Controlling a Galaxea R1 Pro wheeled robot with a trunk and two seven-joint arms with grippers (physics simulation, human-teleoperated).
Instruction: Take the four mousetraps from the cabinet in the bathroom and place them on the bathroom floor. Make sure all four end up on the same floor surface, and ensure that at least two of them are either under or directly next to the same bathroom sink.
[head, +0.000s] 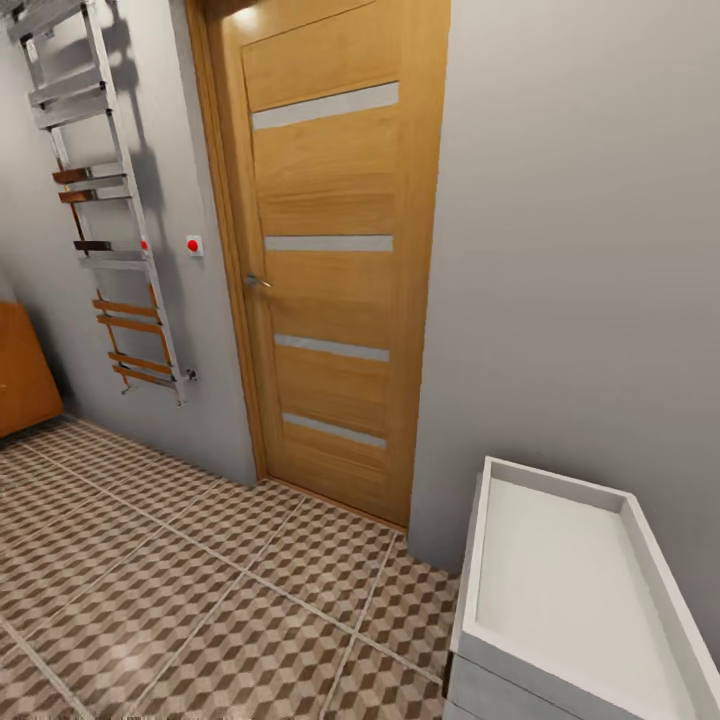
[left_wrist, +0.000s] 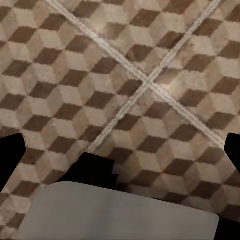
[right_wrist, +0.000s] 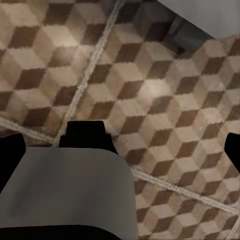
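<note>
A: Where do the task's things lie?

B: The bathroom floor of large square tiles printed with brown, beige and white cubes (head: 200, 590) spreads across the lower part of the head view. At that view's far left edge stands a slice of the orange-brown wooden cabinet (head: 22, 370), against the grey wall. At lower right sits a white rectangular tray-like basin top with a raised rim (head: 480, 560), on a white unit.

A: And around them?

B: A tall light-oak door with four frosted strips (head: 330, 260) stands shut in the grey wall (head: 570, 250), between a ladder-shaped metal towel rail with shiny rungs (head: 110, 210) and the white unit.

A: The grippers?

B: The left gripper (left_wrist: 122, 147) hangs over the tiles, its dark fingertips far apart, nothing between them. The right gripper (right_wrist: 122, 145) looks the same, spread wide and empty above the floor.
</note>
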